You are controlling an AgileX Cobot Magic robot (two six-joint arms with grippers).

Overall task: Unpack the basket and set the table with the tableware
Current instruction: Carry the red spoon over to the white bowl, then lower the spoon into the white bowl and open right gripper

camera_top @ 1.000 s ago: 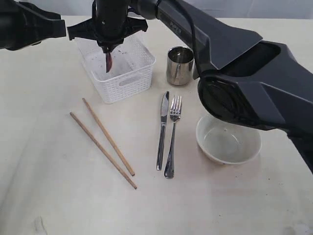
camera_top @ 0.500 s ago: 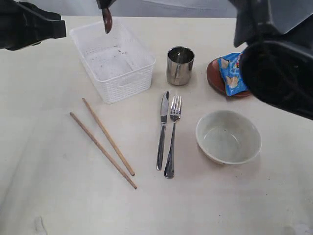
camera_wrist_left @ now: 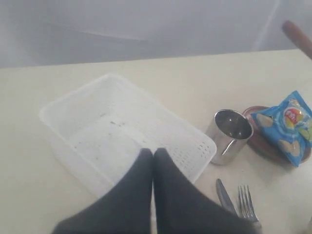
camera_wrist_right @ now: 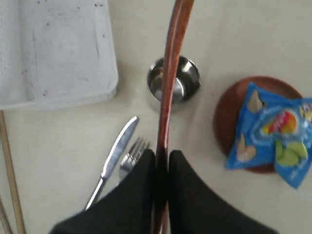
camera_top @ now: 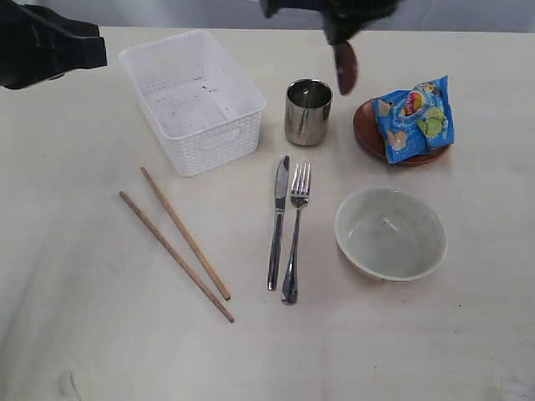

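My right gripper (camera_wrist_right: 162, 155) is shut on the reddish-brown wooden spoon (camera_wrist_right: 169, 83), which hangs in the air above the steel cup (camera_top: 308, 111), its bowl end (camera_top: 344, 67) pointing down. The white basket (camera_top: 194, 100) at the back left holds nothing. On the table (camera_top: 100, 334) lie two chopsticks (camera_top: 180, 245), the knife (camera_top: 277, 221), the fork (camera_top: 294, 230) and the pale bowl (camera_top: 390, 232). The brown plate (camera_top: 365, 129) carries the blue chip bag (camera_top: 415, 115). My left gripper (camera_wrist_left: 153, 153) is shut and holds nothing, hovering to the left of the basket (camera_wrist_left: 122, 131).
The left arm (camera_top: 46, 46) sits at the far left edge. The chip bag (camera_wrist_right: 273, 134) covers most of the plate (camera_wrist_right: 228, 114). Bare tabletop lies in front of the chopsticks and to the right of the bowl.
The right arm has lifted the spoon out of the basket and carried it to the right, from above the basket to above the cup. The left arm has stayed put.
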